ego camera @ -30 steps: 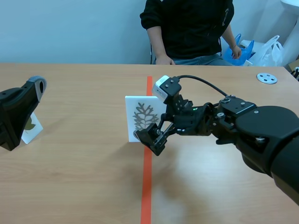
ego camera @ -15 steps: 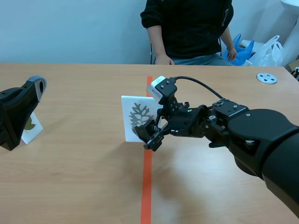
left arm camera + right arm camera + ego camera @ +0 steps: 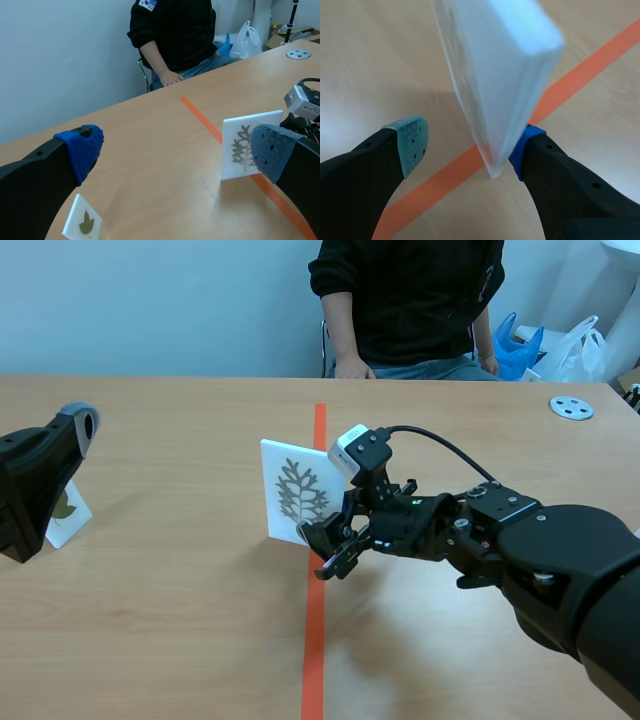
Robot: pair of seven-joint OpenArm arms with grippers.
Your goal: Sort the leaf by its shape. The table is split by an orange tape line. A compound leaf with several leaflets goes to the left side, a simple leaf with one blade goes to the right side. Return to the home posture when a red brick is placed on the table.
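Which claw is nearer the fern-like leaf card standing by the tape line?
Right. The right claw straddles the leaf card at its lower corner; the left claw sits far off to the card's left.

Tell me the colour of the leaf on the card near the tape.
Grey, on a white card; left wrist view shows best.

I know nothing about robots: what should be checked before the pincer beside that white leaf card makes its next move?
1. Leaf type: the leaf card shows many leaflets, so it belongs left: ok.
2. Card's side: mostly left of the orange tape line, lower corner hidden: cannot tell.
3. Grip: right pincer fingers apart, only the blue pad touches the card: not ok.
4. Left pincer open, far from the card: ok.
5. Red brick: none seen on the table: ok.
6. Person's hand rests at the far edge, clear: ok.
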